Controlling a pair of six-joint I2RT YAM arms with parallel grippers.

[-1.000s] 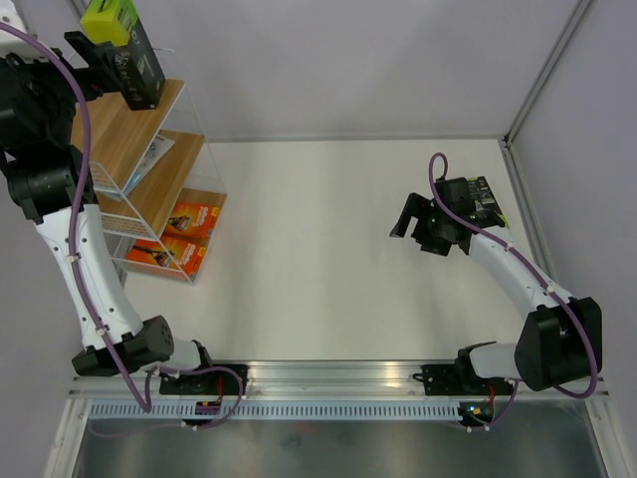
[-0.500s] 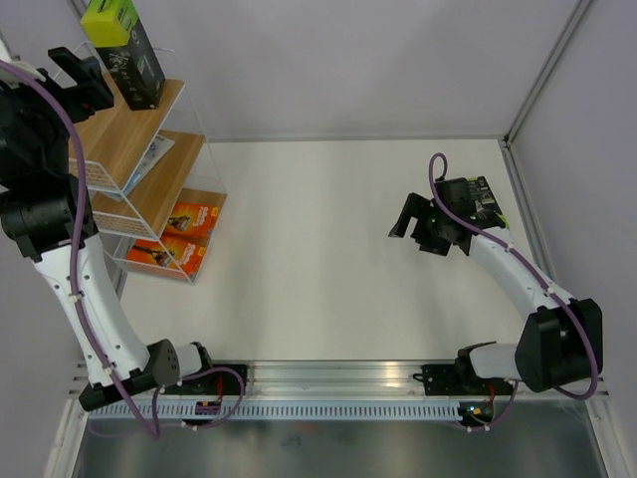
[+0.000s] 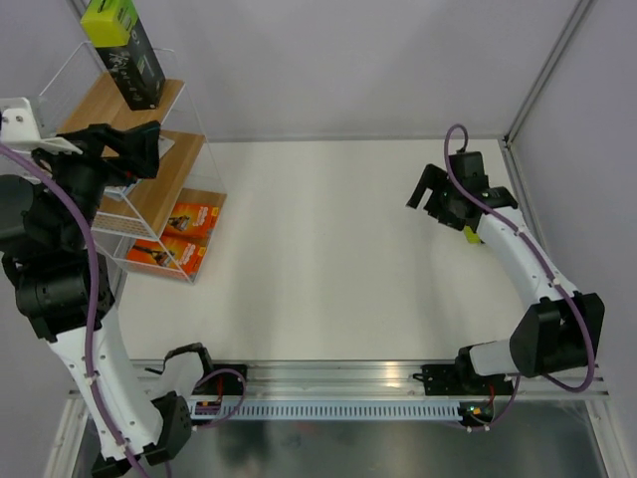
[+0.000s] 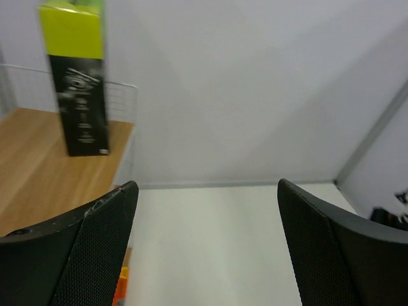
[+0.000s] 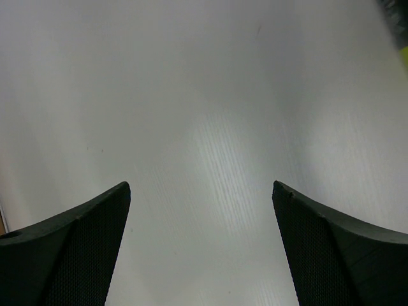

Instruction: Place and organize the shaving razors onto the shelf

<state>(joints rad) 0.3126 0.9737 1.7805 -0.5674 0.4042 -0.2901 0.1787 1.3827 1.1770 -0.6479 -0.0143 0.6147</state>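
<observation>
The white wire shelf [image 3: 194, 129] stands at the far left. A black razor box with a lime-green top [image 3: 124, 50] stands upright on its top board [image 4: 38, 166], also seen as the box [image 4: 80, 83] in the left wrist view. Two orange razor boxes [image 3: 191, 219] [image 3: 164, 255] lie on the bottom board. My left gripper [image 3: 147, 151] [image 4: 207, 210] hangs open and empty in front of the middle board, covering the flat pack there. My right gripper [image 3: 426, 194] [image 5: 201, 210] is open over bare table. A lime-green sliver of another razor box [image 3: 468, 235] shows beside the right arm.
The table [image 3: 328, 259] is white, with grey walls behind and a metal post [image 3: 542, 75] at the far right corner. An aluminium rail [image 3: 338, 376] with the arm bases runs along the near edge.
My left gripper has drawn back from the black box on the top board. My right gripper has swung farther away, its arm now over the other box.
</observation>
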